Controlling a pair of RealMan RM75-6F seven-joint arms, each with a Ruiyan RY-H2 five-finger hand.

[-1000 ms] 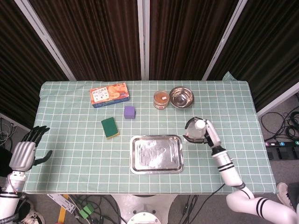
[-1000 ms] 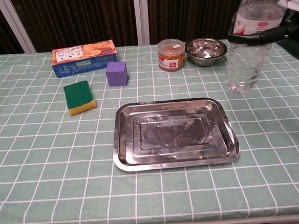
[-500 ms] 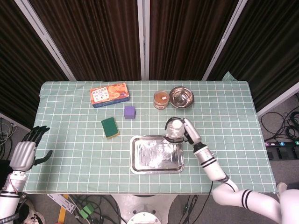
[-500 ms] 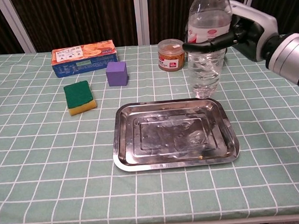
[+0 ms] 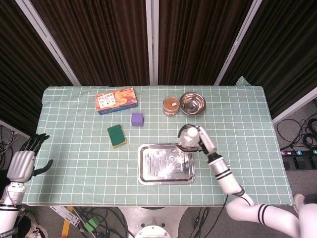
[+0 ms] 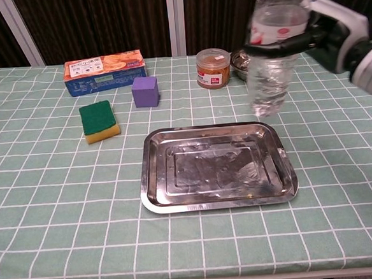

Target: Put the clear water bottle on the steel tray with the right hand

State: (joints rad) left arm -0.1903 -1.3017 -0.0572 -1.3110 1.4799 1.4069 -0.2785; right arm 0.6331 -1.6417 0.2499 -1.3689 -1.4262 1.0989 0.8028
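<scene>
My right hand (image 6: 322,34) grips the clear water bottle (image 6: 271,63) around its upper part, near the white and red label. The bottle hangs upright in the air, its base just above the far right corner of the steel tray (image 6: 217,168). From the head camera the bottle (image 5: 189,138) and right hand (image 5: 202,140) sit at the tray's (image 5: 166,163) upper right corner. The tray holds nothing. My left hand (image 5: 22,163) stays off the table's left edge, fingers apart and holding nothing.
Behind the tray stand an orange-lidded jar (image 6: 212,68) and a steel bowl (image 6: 247,58). A purple cube (image 6: 145,91), a green and yellow sponge (image 6: 98,121) and a cracker box (image 6: 104,72) lie to the far left.
The right hand carried the bottle leftward from the table's right side to the tray's far right corner, then lifted it slightly and shifted it a little back to the right.
</scene>
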